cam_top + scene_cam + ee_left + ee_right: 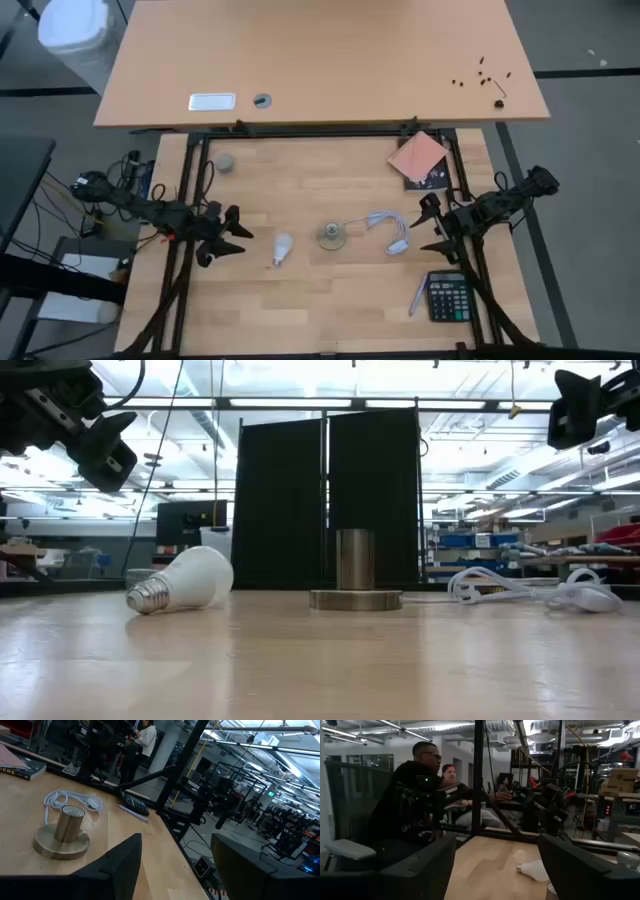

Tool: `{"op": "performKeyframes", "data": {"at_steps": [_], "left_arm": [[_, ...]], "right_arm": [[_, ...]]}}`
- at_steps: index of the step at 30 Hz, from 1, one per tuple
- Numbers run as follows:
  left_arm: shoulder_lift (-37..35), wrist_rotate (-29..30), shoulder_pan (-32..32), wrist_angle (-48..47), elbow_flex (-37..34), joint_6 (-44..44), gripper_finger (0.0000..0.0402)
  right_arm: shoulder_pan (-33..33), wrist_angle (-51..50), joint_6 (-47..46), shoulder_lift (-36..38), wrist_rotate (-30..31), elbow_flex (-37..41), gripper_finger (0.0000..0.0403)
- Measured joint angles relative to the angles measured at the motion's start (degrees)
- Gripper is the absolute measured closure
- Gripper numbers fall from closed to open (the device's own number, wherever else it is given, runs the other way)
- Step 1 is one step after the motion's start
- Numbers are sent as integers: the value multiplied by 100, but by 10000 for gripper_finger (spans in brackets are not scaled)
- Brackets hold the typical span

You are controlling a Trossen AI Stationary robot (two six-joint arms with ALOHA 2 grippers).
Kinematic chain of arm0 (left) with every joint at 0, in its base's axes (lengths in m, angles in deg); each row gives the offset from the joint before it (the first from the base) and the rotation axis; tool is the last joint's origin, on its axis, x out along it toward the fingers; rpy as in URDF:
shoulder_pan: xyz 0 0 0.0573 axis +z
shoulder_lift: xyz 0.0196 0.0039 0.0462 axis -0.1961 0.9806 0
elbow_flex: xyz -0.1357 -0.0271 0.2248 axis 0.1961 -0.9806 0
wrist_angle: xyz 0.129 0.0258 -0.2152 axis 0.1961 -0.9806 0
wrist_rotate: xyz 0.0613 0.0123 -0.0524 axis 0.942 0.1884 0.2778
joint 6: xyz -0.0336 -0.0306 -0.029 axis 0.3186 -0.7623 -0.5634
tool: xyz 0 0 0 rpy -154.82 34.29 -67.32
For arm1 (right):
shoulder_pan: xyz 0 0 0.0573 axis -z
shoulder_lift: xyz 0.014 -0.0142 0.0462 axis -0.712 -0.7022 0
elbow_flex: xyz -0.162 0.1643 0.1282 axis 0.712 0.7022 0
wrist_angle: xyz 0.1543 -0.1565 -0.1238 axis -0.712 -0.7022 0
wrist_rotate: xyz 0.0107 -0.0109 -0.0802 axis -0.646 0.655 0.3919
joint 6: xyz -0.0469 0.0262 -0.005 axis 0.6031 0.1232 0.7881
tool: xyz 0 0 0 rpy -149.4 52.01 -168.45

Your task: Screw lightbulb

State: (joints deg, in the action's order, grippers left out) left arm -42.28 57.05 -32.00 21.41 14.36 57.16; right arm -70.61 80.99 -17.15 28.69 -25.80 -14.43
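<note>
- We see the glossy white pear-shaped lightbulb [283,247] lying on its side on the pale wood-grain table [330,300], ribbed screw base bare.
- At its 3 o'clock, apart, stands the brushed-metal socket [333,236], a cylinder on a disc.
- Left gripper [236,234] hovers at the bulb's 9 o'clock, right gripper [426,228] at 3 o'clock; both sets of fingers released.

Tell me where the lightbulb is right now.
In the high view the lightbulb lies on its side on the table, between the open left gripper and the socket.

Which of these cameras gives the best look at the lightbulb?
The low view: the lightbulb lies on its side, screw base showing. The high view shows it small; the right wrist view catches it partly; the left wrist view misses it.
</note>
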Motion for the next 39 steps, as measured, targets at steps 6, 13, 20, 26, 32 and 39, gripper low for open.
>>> {"op": "performKeyframes", "data": {"at_steps": [6,13,20,26,32,39], "left_arm": [[2,0,2,0,-2,0,159],[0,0,0,0,0,0,159],[1,0,1,0,-2,0,159],[0,0,0,0,0,0,159],[0,0,1,0,0,0,159],[0,0,1,0,-1,0,159]], "right_arm": [[0,1,-1,0,0,-1,110],[-2,1,1,0,0,-1,110],[-2,1,1,1,0,0,110],[0,1,-1,1,0,0,110],[-2,0,1,1,0,-1,110],[-1,-1,0,1,0,0,110]]}}
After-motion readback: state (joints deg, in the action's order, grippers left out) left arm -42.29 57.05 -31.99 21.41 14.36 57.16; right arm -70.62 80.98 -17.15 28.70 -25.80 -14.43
